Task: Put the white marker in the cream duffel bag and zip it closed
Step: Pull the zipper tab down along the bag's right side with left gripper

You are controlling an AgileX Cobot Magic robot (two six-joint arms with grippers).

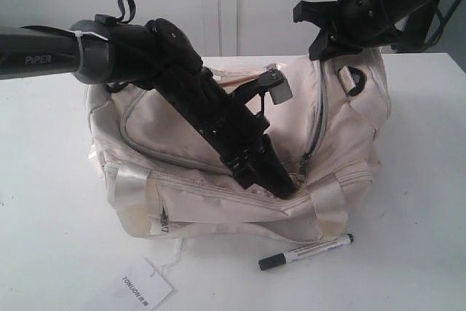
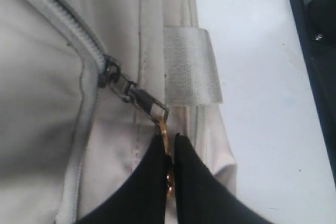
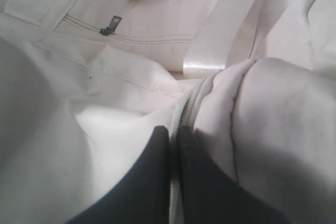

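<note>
Tabletop (image 1: 58,202): white marker (image 1: 306,251) near left hand (image 1: 290,189)

the cream duffel bag (image 1: 156,132) is matt cloth, its handles (image 2: 190,66) glossy satin, its ring pull (image 2: 163,129) shiny metal. the white marker (image 1: 306,251) looks smooth plastic, the hang tag (image 1: 143,288) paper.

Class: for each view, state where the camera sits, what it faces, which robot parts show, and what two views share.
Exterior view: off the arms, facing the pocket side of the cream duffel bag, white marker in front; both arms show.
Left wrist view: on the left arm, looking along the left claw, shut on the gold ring pull.
Right wrist view: on the right arm, looking along the right claw, shut on the bag's zipper seam.
Shared: exterior and left wrist views both show the left claw.
</note>
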